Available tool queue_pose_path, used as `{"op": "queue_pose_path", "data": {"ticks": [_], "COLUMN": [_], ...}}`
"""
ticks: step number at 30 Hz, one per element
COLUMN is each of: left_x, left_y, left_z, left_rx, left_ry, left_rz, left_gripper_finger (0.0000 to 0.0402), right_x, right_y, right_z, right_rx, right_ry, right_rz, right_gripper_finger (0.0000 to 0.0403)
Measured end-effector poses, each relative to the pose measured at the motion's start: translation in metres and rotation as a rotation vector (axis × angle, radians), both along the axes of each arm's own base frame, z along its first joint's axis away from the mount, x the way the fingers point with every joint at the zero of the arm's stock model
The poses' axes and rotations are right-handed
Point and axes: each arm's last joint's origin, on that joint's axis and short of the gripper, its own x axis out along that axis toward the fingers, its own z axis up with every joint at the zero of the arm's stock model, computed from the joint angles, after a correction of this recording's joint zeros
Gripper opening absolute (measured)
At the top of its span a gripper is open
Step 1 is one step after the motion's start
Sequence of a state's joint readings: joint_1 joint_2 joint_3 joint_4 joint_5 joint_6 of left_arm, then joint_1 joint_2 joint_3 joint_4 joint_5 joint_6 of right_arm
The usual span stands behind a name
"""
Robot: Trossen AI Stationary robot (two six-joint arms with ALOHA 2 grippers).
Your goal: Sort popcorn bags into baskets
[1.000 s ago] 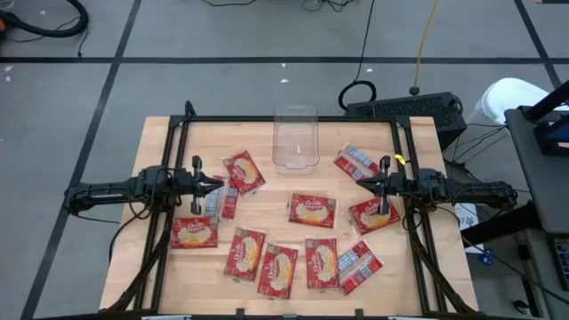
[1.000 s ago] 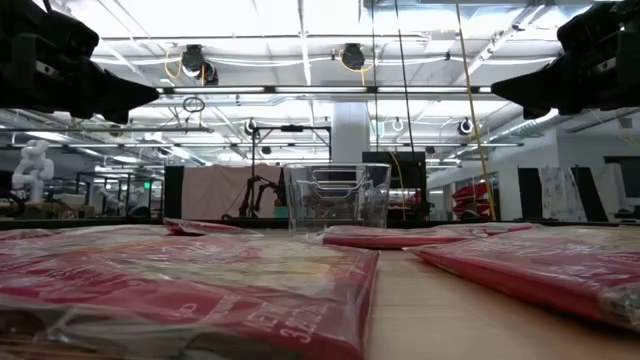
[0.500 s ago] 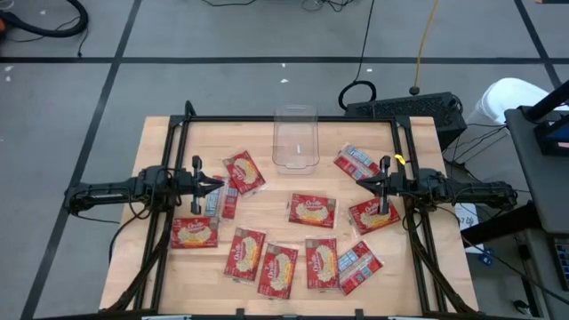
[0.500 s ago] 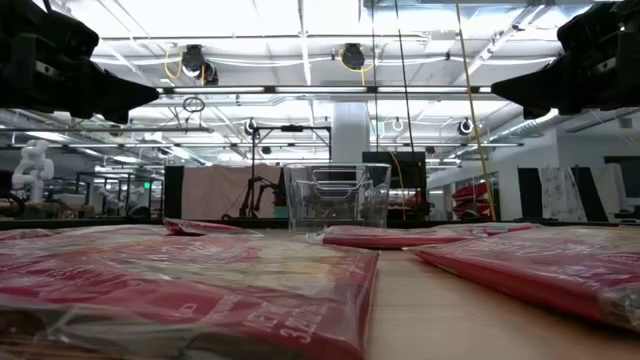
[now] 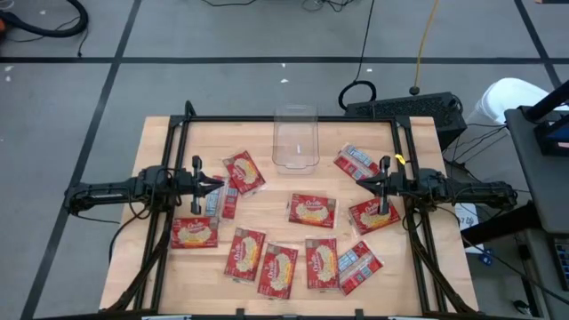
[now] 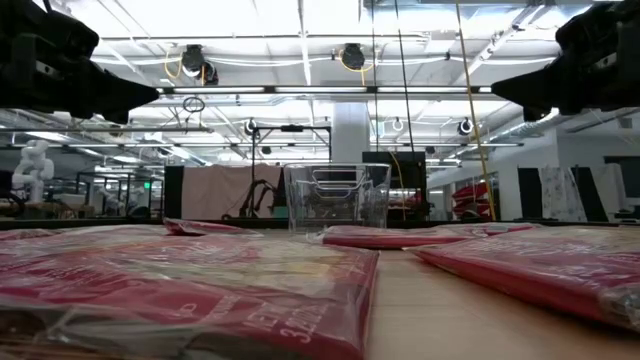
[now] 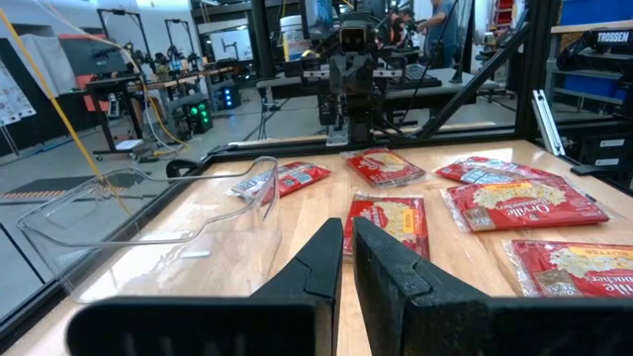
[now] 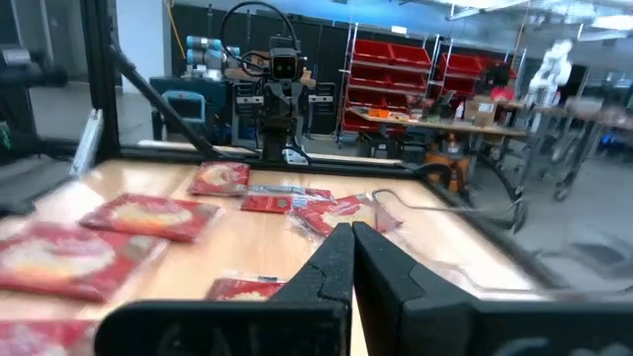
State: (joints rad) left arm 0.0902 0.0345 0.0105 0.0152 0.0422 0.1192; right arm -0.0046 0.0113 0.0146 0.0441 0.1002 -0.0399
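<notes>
The left tool is held above the counter near its left edge, pointing inward, with its fingers drawn almost together and nothing between them. The right tool is held near the right edge, facing it across the counter, its fingers closed on nothing.

The clear basket stands at the middle of the far edge, between the two tools and farther back than both; nothing can be made out inside it. The popcorn bags are scattered flat over the counter. One bag lies just beside the left tool's tip, and a second, showing a silvery-blue strip, lies close under that arm. One with a silvery-blue side lies just behind the right tool's tip, and another partly under the right arm. A bag lies at the centre, and a row runs along the near edge. Whether either tool touches a bag is hard to judge from above; they appear to be clear of them.

Compared with the pictures of a second ago, nothing is seen to have shifted: both arms, the basket and every bag are found in the same places.
</notes>
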Motion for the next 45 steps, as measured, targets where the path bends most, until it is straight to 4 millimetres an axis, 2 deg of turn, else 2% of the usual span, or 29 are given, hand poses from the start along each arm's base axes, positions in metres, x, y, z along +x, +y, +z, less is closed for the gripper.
{"op": "queue_pose_path", "data": {"ticks": [3, 11, 15, 22, 32, 38, 42, 45], "left_x": [0.000, 0.000, 0.000, 0.000, 0.000, 0.000, 0.000, 0.000], "left_y": [0.000, 0.000, 0.000, 0.000, 0.000, 0.000, 0.000, 0.000], "left_z": [0.000, 0.000, 0.000, 0.001, 0.001, 0.001, 0.001, 0.001], "left_rx": [0.000, 0.000, 0.000, 0.001, 0.001, 0.001, 0.001, -0.001], "left_ry": [0.000, -0.001, -0.001, -0.012, -0.012, -0.012, -0.012, -0.012], "left_rz": [0.000, 0.000, 0.000, 0.000, 0.000, 0.000, 0.000, 0.000], "left_gripper_finger": [0.0035, 0.0035, 0.0035, 0.0035, 0.0035, 0.0035, 0.0035, 0.0035], "right_x": [0.000, 0.000, 0.002, 0.006, 0.017, 0.027, 0.037, 0.049], "right_y": [-0.001, -0.002, -0.001, -0.001, -0.001, -0.001, -0.003, -0.003], "right_z": [0.000, 0.004, 0.000, 0.043, 0.135, 0.189, 0.209, 0.218], "right_rx": [0.125, 0.197, 0.202, 0.176, 0.121, 0.154, 0.210, 0.266], "right_ry": [-0.015, -0.061, 0.011, 0.039, 0.147, 0.109, 0.188, 0.273], "right_rz": [-0.034, -0.047, -0.049, -0.030, -0.035, -0.041, -0.100, -0.122], "right_gripper_finger": [0.0000, 0.0000, 0.0000, 0.0000, 0.0000, 0.0000, 0.0000, 0.0000]}}
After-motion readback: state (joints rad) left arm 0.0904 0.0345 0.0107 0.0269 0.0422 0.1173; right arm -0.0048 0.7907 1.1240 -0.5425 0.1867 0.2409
